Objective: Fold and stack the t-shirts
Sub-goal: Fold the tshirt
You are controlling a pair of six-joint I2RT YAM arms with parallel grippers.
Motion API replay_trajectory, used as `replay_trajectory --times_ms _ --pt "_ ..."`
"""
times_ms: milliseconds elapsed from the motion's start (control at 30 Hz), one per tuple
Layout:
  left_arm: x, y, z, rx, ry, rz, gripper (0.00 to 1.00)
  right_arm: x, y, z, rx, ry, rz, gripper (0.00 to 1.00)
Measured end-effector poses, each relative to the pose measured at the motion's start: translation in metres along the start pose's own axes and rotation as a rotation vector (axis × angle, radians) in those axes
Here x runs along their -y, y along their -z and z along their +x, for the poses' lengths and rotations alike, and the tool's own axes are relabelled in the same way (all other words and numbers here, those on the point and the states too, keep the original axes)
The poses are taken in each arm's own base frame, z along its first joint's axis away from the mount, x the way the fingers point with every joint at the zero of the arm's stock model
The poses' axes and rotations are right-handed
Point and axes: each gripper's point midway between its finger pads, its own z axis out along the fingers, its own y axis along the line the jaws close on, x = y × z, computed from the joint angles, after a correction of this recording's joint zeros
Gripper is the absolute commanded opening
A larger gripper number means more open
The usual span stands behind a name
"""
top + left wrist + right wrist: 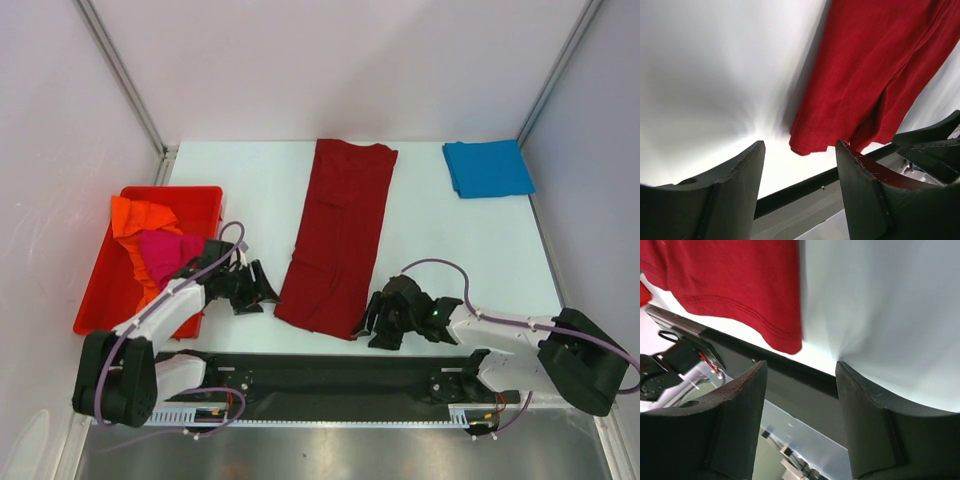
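Left claw (262,288), right claw (372,322) flank red t-shirt (335,235) on white table (250,180).

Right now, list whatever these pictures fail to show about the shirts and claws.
Dark red tee: both wrist views crop it at their edges; only its near hem corners show.
Magenta-pink tee in the red bin: top view, the left arm partly covers it; bunched with the orange tee.
Left claw and right claw: top view, dark and too small to read the gap.
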Motion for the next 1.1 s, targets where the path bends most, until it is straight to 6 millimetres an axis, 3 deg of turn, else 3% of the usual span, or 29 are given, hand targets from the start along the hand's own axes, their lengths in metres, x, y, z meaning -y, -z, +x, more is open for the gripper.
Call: replay_trajectory --times_ms 333,433,700,900,1100 --pt "0.012 0.025 -0.007 0.095 -0.04 0.025 0.64 -0.016 -0.018 -0.007 0.012 -0.048 -0.015 0.55" --pt "0.011 0.028 -0.007 0.097 -0.039 0.009 0.66 -0.017 -0.02 -0.007 0.01 -0.054 -0.008 0.49" --pt "0.009 0.031 -0.008 0.102 -0.034 -0.013 0.7 -0.004 -0.025 -0.008 0.009 -0.053 0.047 0.0" --pt "0.014 0.027 -0.002 0.08 -0.031 -0.007 0.73 0.015 -0.008 -0.021 0.042 -0.031 0.11 0.0" --pt "0.03 0.014 0.023 0.011 -0.076 0.027 0.72 0.039 0.017 -0.035 0.075 0.021 0.156 0.0"
